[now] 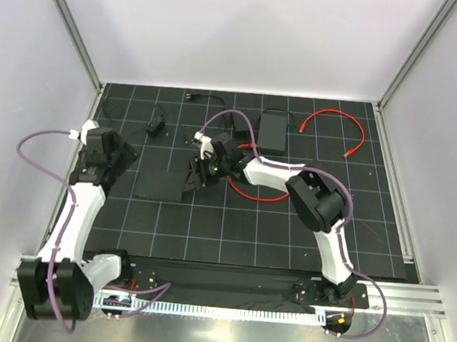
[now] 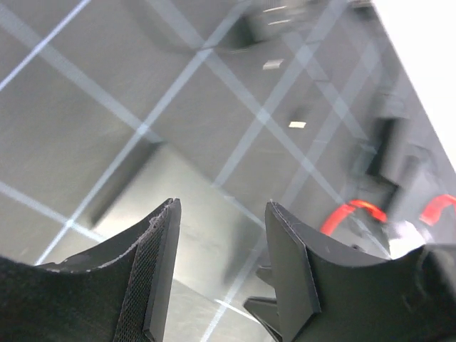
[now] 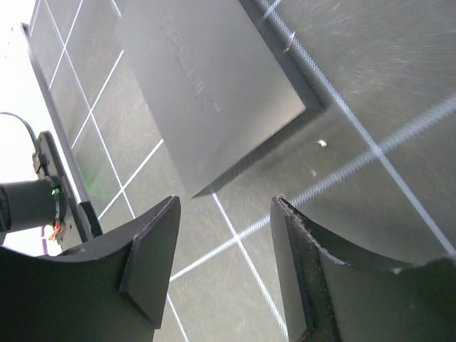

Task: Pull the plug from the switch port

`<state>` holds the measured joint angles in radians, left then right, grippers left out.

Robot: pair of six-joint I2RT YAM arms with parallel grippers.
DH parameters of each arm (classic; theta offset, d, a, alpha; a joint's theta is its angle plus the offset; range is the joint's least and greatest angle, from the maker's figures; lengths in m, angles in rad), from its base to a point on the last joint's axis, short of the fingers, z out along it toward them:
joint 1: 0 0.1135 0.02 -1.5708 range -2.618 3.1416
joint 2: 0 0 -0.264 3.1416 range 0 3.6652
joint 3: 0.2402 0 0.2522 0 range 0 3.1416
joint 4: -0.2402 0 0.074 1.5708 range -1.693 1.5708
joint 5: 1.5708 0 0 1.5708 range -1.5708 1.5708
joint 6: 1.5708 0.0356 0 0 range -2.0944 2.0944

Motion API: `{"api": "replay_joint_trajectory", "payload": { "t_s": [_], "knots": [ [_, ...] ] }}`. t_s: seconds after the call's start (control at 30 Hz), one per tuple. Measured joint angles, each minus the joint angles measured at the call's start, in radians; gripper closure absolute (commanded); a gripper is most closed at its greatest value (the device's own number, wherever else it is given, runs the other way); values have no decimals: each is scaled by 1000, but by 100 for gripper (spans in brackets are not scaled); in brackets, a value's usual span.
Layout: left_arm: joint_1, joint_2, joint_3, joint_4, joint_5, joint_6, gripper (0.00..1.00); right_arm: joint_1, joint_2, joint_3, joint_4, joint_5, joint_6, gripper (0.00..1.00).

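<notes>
Fingers are spread with nothing between them on both sides: the right gripper (image 3: 224,214) is released just above a corner of the flat black switch (image 3: 214,85), and the left gripper (image 2: 222,214) is open further off. The switch is laid flat between the two grippers, and a red cable (image 1: 250,193) is led away from the right gripper's side of it. The plug itself cannot be made out at that end, but the right gripper is nearer and the pull is expected along the cable.
</notes>
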<state>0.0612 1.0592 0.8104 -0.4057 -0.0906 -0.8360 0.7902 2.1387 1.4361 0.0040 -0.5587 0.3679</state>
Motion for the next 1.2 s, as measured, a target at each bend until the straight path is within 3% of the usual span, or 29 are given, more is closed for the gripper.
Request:
{"api": "replay_joint_trajectory", "payload": {
  "t_s": [0.2,0.33,0.47,0.73,0.97,1.2],
  "knots": [
    [-24,-76,84,24,164,37,45,-7,-153,-43,-5,256,9,37],
    [-93,-26,145,69,242,37,45,-36,-204,-33,-37,481,15,35],
    [-163,64,187,163,301,37,44,-120,-182,28,-108,581,20,34],
    [-322,381,272,491,337,48,50,-344,-89,195,-156,643,-18,38],
    [-375,583,276,700,338,14,53,-338,-20,201,-164,621,-103,43],
    [-402,665,244,790,338,13,55,-330,90,250,-197,587,-116,51]
  ]
}}
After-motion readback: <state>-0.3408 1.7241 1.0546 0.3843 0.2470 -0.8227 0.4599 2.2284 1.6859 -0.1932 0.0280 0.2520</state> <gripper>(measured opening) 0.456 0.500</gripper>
